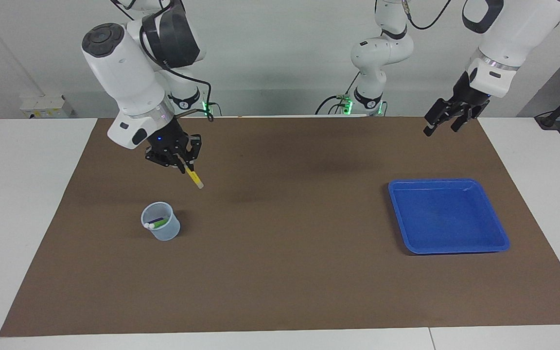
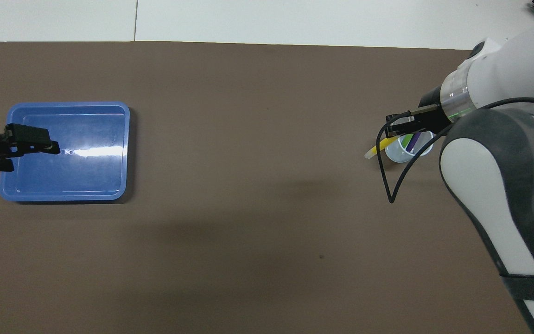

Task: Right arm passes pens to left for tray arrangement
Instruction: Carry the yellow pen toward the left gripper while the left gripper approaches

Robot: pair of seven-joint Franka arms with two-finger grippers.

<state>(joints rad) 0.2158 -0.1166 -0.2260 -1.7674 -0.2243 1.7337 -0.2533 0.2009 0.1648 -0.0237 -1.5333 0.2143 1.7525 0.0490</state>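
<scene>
Right pincer: pinching the yellow pen near its upper end, fingertips pressed onto it; I see it up in the air over the brown mat, just beside the cup on the robots' side.
Yellow pen: hangs tilted from the right pincer, pale tip pointing down, clear of the mat. In my overhead view its tip pokes out beside the cup rim.
Cup: small translucent bluish cup, upright on the mat toward the right arm's end of the counter.
Green pen: inside the cup, leaning.
Purple pen: inside the cup next to the green one, leaning against the wall.
Left pincer: fingers spread wide, holding nothing; raised over the mat's edge at the left arm's end. From overhead it overlaps the tray's edge, but my facing view shows it well above and clear of it.
Left arm: moving.
Tray: blue, flat on the mat toward the left arm's end, well apart from the cup; I see no pens in it.
Mat: brown, covers most of the white counter.
</scene>
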